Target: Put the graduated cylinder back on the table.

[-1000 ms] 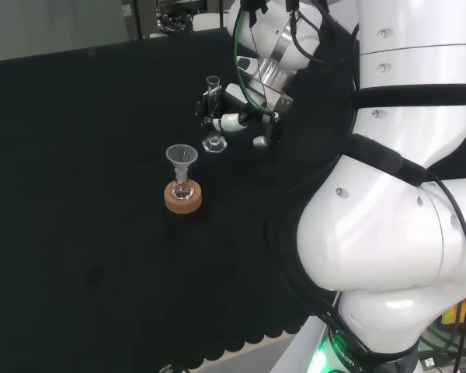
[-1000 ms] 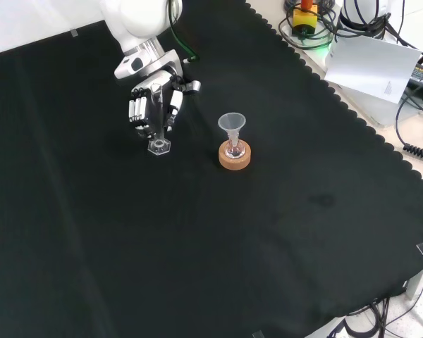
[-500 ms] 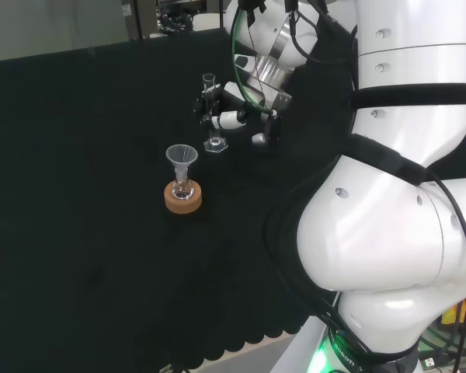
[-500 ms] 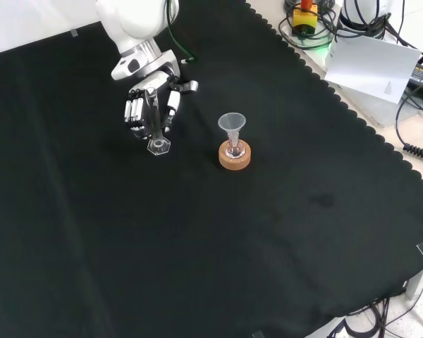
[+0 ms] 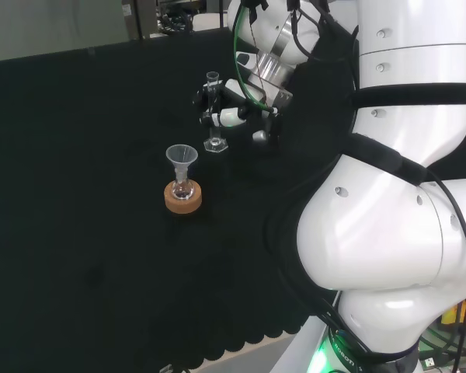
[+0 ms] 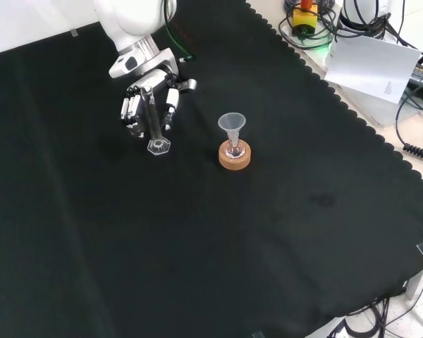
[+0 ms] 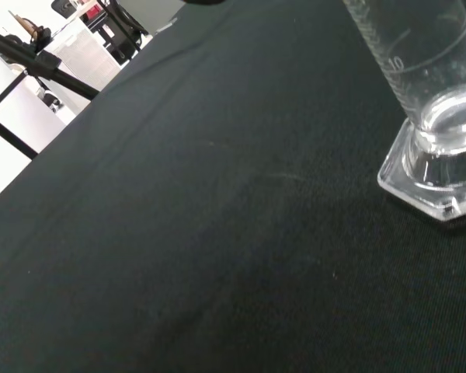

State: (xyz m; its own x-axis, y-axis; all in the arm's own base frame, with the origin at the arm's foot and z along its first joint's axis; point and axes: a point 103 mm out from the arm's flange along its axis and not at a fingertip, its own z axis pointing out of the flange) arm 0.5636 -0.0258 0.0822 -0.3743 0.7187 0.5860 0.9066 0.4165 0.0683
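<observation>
A: How does the slim clear graduated cylinder with the hexagonal foot (image 5: 212,109) stand?

B: Upright, its long axis vertical and its open mouth pointing up. In the wrist view the hexagonal foot (image 7: 439,175) lies flat on the black cloth of the tabletop (image 6: 218,232), with printed marks running up the clear tube.

A: And the black and white hand (image 6: 146,98)?

B: It sits just beside the cylinder (image 6: 155,127), at the level of the upper tube. In the front view its fingers (image 6: 130,109) hang relaxed to either side of the tube, not closed on it. Whether any of them touches the glass cannot be told.

A: What else stands on the cloth?

B: A small clear flask with a clear cone-shaped funnel (image 5: 181,158) in its neck, set in a round cork ring (image 5: 182,200). In the front view it stands to the right of the cylinder, apart from it; the cork ring (image 6: 235,156) looks matte and tan against the woven cloth.
</observation>
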